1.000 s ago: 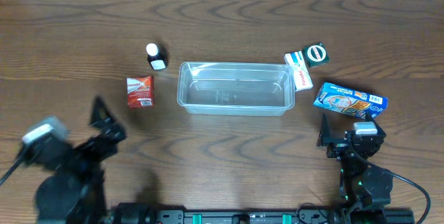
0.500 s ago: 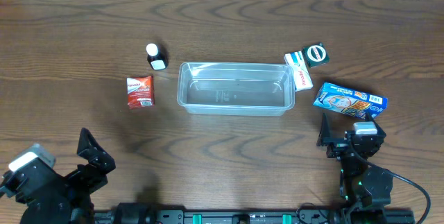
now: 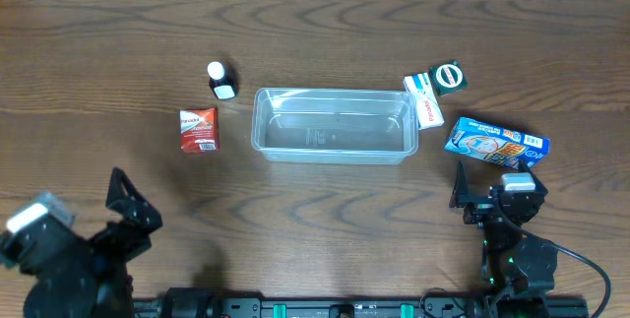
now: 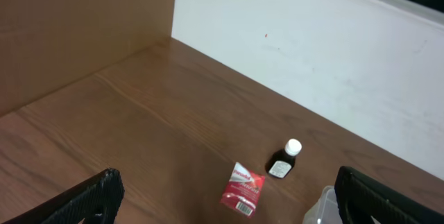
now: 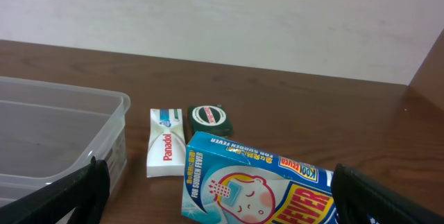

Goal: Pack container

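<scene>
At lower left, my left gripper (image 3: 131, 202) has retreated, wide open, empty like the right gripper (image 3: 482, 195); container (image 3: 333, 93) remains unpacked.

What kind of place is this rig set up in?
Probably a lab test bench, not a home or shop: a bare wood-grain table against a plain white wall, with a Panadol box and a small bottle staged around an empty clear container.
</scene>
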You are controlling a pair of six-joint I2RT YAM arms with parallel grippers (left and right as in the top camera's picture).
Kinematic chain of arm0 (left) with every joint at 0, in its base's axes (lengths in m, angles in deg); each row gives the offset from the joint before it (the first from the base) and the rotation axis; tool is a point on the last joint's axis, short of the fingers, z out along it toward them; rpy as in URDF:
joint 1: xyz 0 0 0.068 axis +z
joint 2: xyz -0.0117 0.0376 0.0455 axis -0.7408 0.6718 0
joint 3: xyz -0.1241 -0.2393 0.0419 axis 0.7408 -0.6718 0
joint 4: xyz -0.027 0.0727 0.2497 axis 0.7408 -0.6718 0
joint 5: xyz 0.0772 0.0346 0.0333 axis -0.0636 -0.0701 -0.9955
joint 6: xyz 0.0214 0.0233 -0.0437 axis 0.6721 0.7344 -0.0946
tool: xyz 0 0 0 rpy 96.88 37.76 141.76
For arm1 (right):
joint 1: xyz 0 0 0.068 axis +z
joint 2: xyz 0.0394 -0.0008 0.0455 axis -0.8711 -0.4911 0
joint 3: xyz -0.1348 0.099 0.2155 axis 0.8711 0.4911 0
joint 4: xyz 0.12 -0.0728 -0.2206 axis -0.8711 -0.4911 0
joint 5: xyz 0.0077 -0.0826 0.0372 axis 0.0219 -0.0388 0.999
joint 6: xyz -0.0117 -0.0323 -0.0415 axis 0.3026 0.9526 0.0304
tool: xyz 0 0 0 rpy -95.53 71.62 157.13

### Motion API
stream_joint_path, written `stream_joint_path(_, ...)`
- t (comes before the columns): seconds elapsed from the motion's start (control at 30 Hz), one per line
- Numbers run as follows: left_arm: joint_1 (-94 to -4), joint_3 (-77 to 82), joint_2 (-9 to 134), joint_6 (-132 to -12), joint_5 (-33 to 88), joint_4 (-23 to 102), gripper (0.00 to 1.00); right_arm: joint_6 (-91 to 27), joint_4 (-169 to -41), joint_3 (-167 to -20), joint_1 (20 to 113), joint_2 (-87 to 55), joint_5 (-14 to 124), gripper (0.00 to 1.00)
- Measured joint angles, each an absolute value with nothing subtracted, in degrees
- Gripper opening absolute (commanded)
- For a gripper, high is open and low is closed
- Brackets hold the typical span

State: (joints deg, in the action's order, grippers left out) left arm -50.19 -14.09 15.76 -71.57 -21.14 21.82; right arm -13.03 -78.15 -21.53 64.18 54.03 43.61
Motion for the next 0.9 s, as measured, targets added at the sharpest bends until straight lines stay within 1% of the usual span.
stream_joint_path(0.1, -50.2, -10.7, 22.0, -71.7, -21.1, 19.4, 0.98, -13.0, -78.1, -21.5, 64.2, 54.0, 43.6, 0.99)
stream_joint_path(0.33, -48.5, 7.2, 43.4, -74.8, -21.5, 4.5, 0.98, -13.0, -78.1, -21.5, 64.2, 54.0, 43.6, 0.99)
stream_joint_path(0.47, -44.8, 14.8, 52.0, -76.1, -21.6, 3.0, 0.98, -13.0, -78.1, -21.5, 64.2, 54.0, 43.6, 0.99)
stream_joint_path(0.7, -36.9, 16.1, 56.0, -76.7, -21.6, 1.9, 0.98, -13.0, -78.1, -21.5, 64.2, 54.0, 43.6, 0.99)
stream_joint_path(0.9, -34.1, 16.1, 56.5, -76.7, -21.6, 1.9, 0.98, -13.0, -78.1, -21.5, 64.2, 54.0, 43.6, 0.99)
